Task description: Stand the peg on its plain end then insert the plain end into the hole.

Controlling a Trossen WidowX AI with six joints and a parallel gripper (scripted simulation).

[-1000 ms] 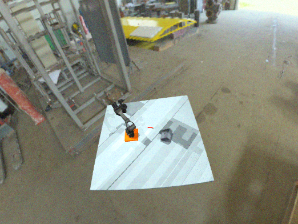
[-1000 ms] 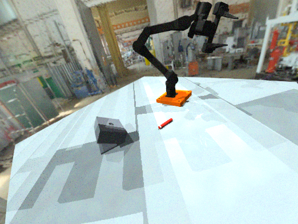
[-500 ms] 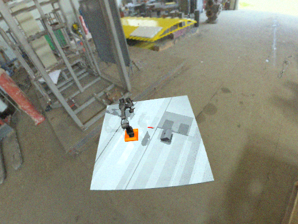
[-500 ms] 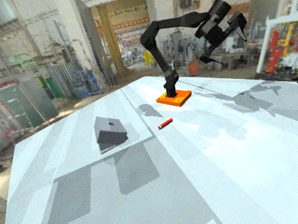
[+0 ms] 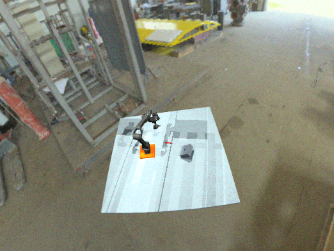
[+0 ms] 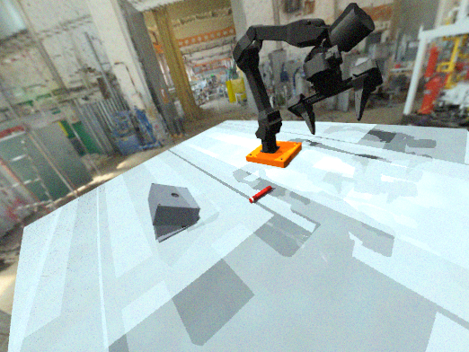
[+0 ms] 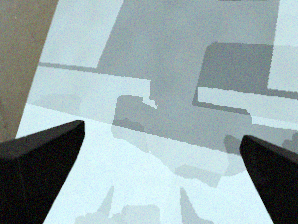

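Observation:
A small red peg [image 6: 261, 194] [image 5: 168, 142] lies flat on the table, its white band near the end that points to the lower left. A grey sloped panel [image 6: 172, 207] [image 5: 187, 151] with one hole [image 6: 173, 195] in its face stands left of the peg in the exterior view. My gripper [image 6: 334, 113] [image 5: 156, 123] [image 7: 164, 135] is open and empty, held high above the table well away from the peg, fingers pointing down. The wrist view shows only the patterned table between the two dark fingers; the peg and the panel are out of that view.
The arm's orange base [image 6: 274, 154] [image 5: 147, 151] sits on the table behind the peg. The table [image 6: 314, 269] has a grey and white patchwork surface. Metal racks [image 5: 64, 70] stand on the floor beyond the table's far left edge.

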